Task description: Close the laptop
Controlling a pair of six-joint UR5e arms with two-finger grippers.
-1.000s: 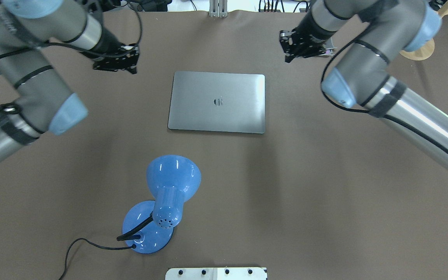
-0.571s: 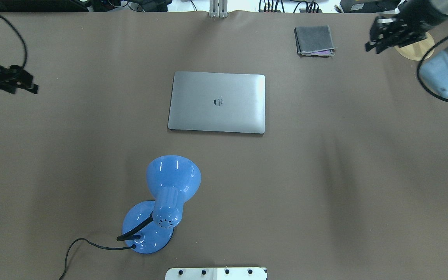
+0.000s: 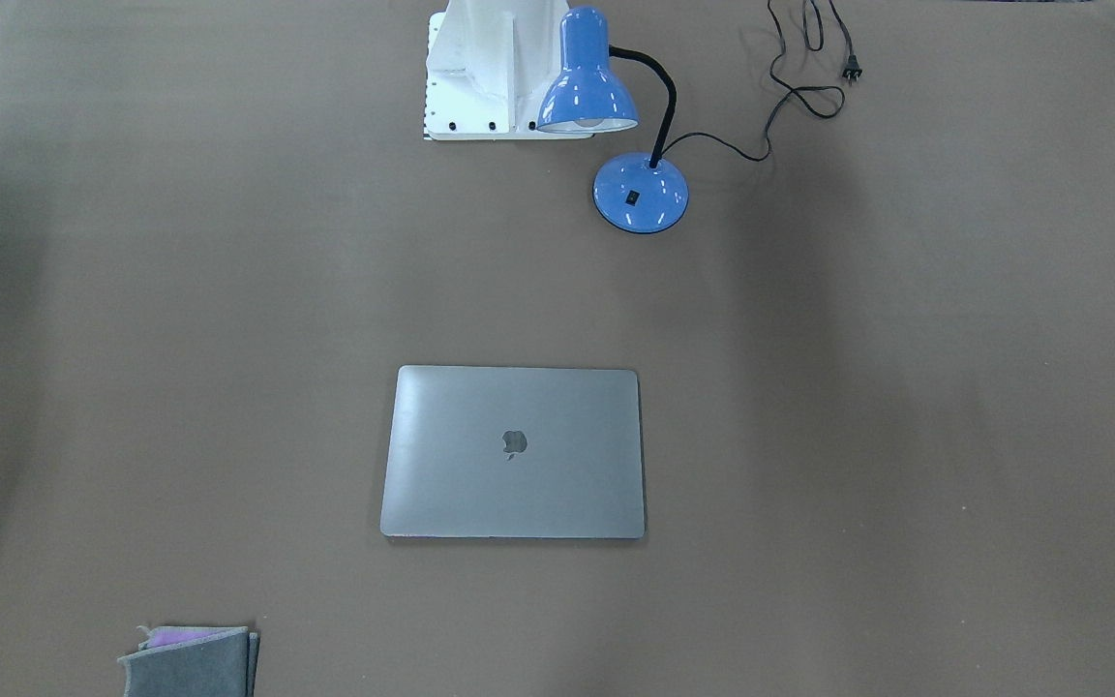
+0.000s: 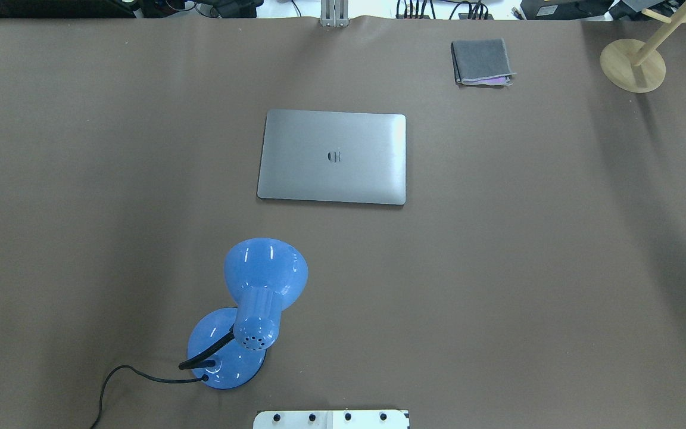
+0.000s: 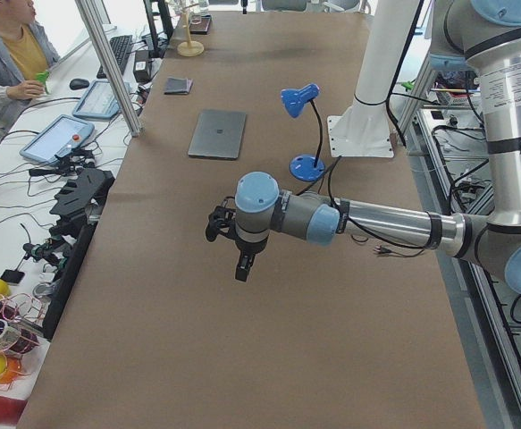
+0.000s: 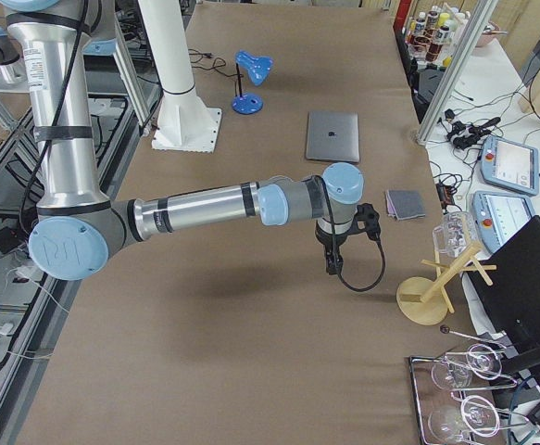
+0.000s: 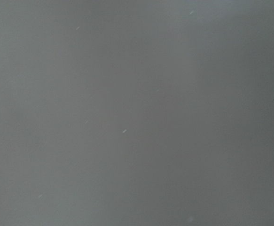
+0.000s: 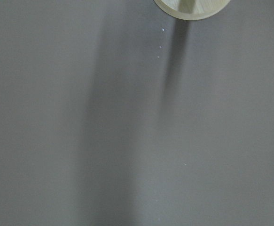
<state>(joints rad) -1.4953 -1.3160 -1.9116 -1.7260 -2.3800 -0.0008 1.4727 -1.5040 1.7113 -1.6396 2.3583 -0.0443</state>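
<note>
Overhead exterior, from the left: a blue lamp (image 4: 262, 286) stands near the robot, the laptop (image 4: 332, 157) lies closed and flat mid-tabletop (image 4: 527, 268), and a folded grey cloth (image 4: 481, 59) sits far right. Side views show the left hand (image 5: 240, 266) and the right hand (image 6: 331, 264) hovering well away from the laptop; I cannot tell how wide either is.

1. I see the laptop (image 4: 331, 156) as plain silver-grey, with a dark logo (image 3: 515, 442) on its lid.
2. The surface (image 4: 527, 268) reads as uniform matte brown.
3. The lamp (image 4: 265, 274) is glossy blue, its neck (image 3: 662, 92) and cord (image 3: 790, 97) black.
4. The folded cloth (image 4: 481, 59) shows dark grey with a purple edge.
</note>
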